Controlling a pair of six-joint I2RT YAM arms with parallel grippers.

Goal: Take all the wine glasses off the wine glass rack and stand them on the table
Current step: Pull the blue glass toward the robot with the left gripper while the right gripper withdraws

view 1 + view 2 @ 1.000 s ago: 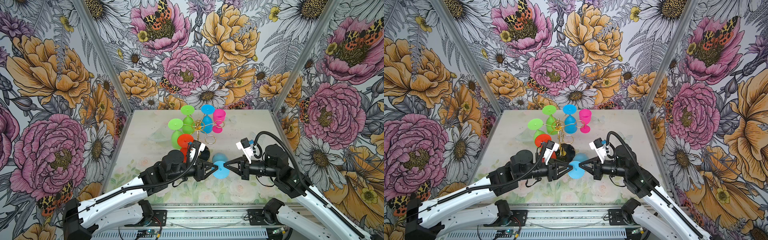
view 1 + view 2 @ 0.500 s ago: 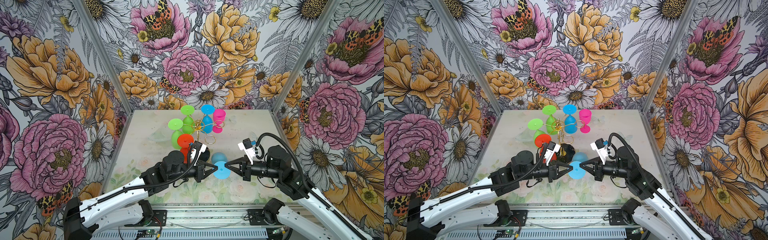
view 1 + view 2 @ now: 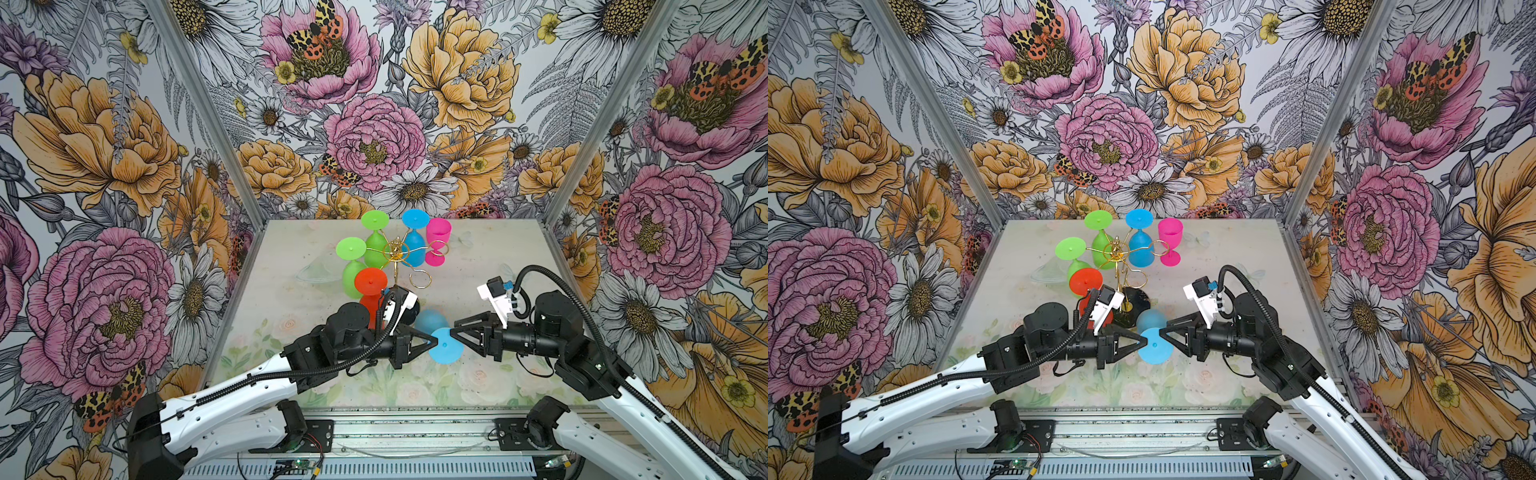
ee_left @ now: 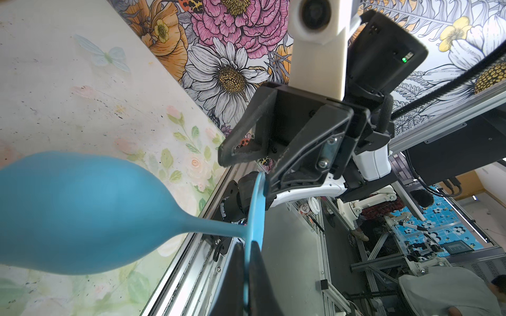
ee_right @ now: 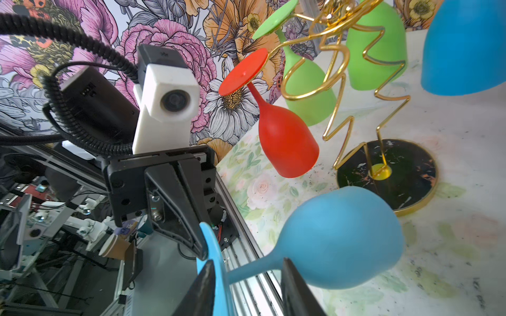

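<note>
The blue wine glass (image 3: pixel 444 348) was off the wine glass rack (image 3: pixel 397 251). It hung in the air near the rack's round black base, on the robot's side of it, lying sideways with its bowl toward the rack and its foot away. The left gripper (image 3: pixel 434 341) was pinched tight on the rim of the foot disc, which in the left wrist view sat clamped between its fingers (image 4: pixel 262 284). The right gripper (image 3: pixel 454 332), facing it across the glass, had its jaws apart astride stem and foot, gripping nothing. A red glass (image 3: pixel 370 281), two green glasses (image 3: pixel 351 248) and a second blue glass (image 3: pixel 414 218) hung on the rack, and two hooks were bare. The removal itself looked done. What seemed left was for the right gripper to back off and for the glass to be set down clear of the rack.
</note>
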